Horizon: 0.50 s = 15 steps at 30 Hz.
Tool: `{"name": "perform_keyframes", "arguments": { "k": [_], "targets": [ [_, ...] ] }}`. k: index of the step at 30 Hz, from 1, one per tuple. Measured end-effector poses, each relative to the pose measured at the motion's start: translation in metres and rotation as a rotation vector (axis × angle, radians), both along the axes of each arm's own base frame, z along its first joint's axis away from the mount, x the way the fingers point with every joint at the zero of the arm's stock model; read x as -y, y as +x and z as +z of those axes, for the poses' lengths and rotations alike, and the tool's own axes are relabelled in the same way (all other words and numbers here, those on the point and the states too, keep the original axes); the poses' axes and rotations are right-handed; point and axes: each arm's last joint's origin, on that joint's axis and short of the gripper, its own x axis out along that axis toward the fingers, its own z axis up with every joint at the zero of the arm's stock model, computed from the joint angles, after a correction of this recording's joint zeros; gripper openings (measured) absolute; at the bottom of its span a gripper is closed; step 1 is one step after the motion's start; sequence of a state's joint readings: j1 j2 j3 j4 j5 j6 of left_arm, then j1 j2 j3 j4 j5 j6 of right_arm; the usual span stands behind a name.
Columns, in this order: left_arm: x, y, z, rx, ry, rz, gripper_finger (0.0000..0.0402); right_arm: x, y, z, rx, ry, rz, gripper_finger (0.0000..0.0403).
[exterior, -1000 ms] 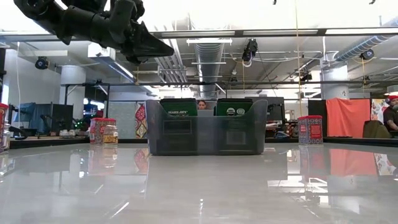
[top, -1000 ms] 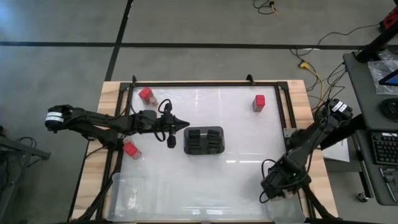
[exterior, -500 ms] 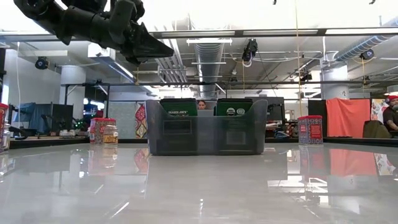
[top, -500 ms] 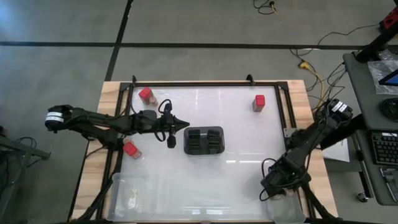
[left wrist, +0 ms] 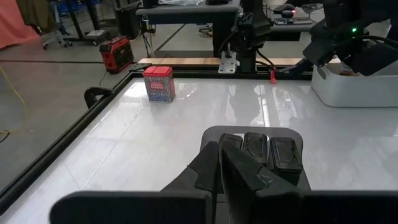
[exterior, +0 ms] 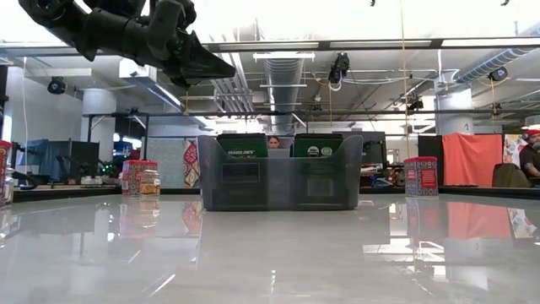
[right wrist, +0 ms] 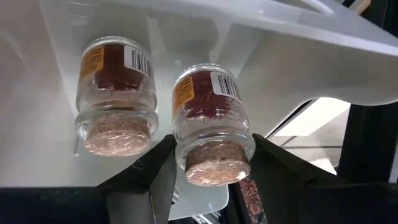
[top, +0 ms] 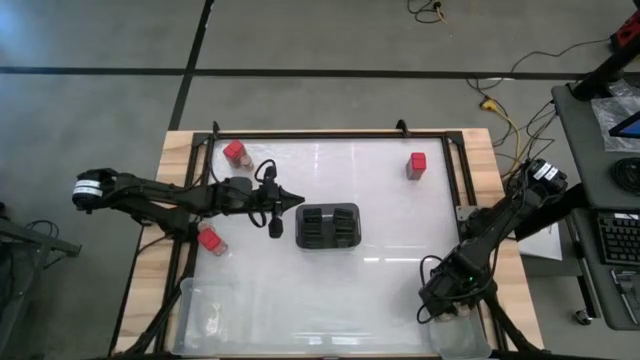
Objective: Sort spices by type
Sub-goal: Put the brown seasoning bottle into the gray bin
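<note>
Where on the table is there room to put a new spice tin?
The table is bare between the dark holder and the right-side red tin, and in front of the holder. It's crowded at the left, near the left gripper and two red tins.

right tool [top: 455,312] hidden under its own arm from above; jar labels [right wrist: 222,84] unreadable
</note>
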<state>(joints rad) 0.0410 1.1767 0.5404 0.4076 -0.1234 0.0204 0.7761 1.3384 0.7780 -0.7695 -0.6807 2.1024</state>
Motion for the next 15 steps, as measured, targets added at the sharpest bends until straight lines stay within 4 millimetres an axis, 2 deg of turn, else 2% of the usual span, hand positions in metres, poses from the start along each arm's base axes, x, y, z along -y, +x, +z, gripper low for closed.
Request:
{"name": "perform_keyframes", "arguments": {
  "k": [7,15],
  "targets": [
    [0.0001,-0.0001,-0.0006,-0.006,0.000,0.000,0.0001,-0.0038,0.0029,0.0013,0.025,0.061,0.012,0.0178],
    [0.0000,-0.0001,-0.0005,-0.006,0.003,-0.001,0.0001,-0.0018,0.0004,-0.0023,0.020,0.039,0.016,0.0181]
  ]
}}
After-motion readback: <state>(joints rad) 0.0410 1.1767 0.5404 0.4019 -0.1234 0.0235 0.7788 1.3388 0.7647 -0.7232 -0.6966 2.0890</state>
